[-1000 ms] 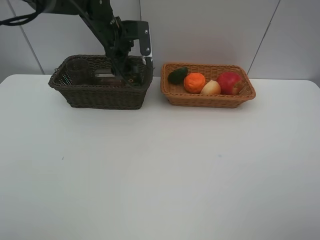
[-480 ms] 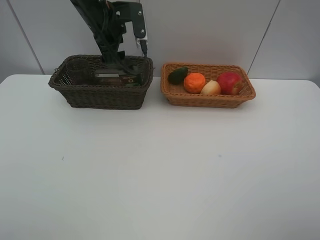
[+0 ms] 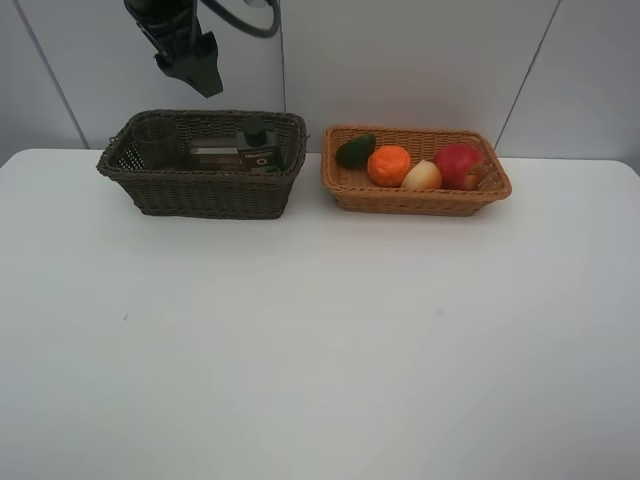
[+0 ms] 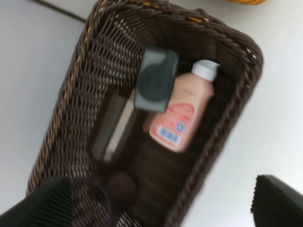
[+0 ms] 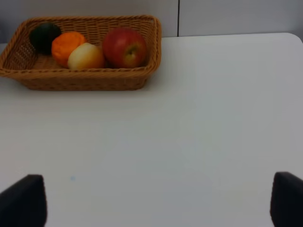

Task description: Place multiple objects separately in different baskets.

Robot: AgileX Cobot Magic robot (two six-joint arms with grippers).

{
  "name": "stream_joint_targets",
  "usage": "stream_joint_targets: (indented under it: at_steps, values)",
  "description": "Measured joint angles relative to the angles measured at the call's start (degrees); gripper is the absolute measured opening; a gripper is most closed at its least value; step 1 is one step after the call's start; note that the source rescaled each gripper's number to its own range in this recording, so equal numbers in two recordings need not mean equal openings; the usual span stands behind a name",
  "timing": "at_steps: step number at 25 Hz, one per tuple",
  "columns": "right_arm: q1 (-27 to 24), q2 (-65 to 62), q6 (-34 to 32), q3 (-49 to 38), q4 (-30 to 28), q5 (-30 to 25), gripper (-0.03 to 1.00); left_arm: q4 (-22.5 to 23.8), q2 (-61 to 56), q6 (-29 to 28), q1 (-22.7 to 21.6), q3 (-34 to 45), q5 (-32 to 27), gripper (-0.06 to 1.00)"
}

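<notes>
- Sorting looks finished, I judge: the red apple (image 5: 125,47), tangerine (image 5: 66,45), peach (image 5: 85,56) and avocado (image 5: 44,36) lie in the light basket (image 5: 90,78)
- Below the left gripper (image 4: 161,198), its fingers wide apart and empty, the dark basket (image 4: 236,90) holds the pink bottle (image 4: 182,113) beside the black bottle (image 4: 156,80)
- The right gripper (image 5: 156,198) hangs spread and empty over bare table, the light basket well ahead of its fingers
- The left arm (image 3: 180,45) is raised above the dark basket; next probably calls only for parking the arms
</notes>
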State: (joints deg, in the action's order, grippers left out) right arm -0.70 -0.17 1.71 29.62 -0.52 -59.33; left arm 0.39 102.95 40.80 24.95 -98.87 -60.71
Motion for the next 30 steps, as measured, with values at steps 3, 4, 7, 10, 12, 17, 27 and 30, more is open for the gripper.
stream_joint_targets:
  at_steps: [3,4,7,10,12,17,27,30]
  values:
    - [0.0,0.0,0.0,0.0,0.0,0.0,1.0,-0.39,-3.69,-4.72,0.0,0.0,-5.2,1.0]
    - [0.0,0.0,0.0,0.0,0.0,0.0,1.0,-0.39,-4.92,-6.42,0.0,0.0,-7.03,1.0]
    - [0.0,0.0,0.0,0.0,0.0,0.0,1.0,-0.39,-8.36,-11.33,0.0,0.07,-8.58,1.0]
    - [0.0,0.0,0.0,0.0,0.0,0.0,1.0,-0.39,-12.87,-15.2,0.0,2.74,-8.69,1.0]
    - [0.0,0.0,0.0,0.0,0.0,0.0,1.0,-0.39,-16.25,-16.33,0.0,5.61,-8.77,1.0]
    - [0.0,0.0,0.0,0.0,0.0,0.0,1.0,-0.71,-26.34,-18.3,0.0,14.66,-8.83,1.0]
    - [0.0,0.0,0.0,0.0,0.0,0.0,1.0,-5.57,-48.47,-25.56,0.0,37.73,-8.84,1.0]
    - [0.0,0.0,0.0,0.0,0.0,0.0,1.0,-7.45,-56.36,-26.22,0.0,46.5,-8.86,1.0]
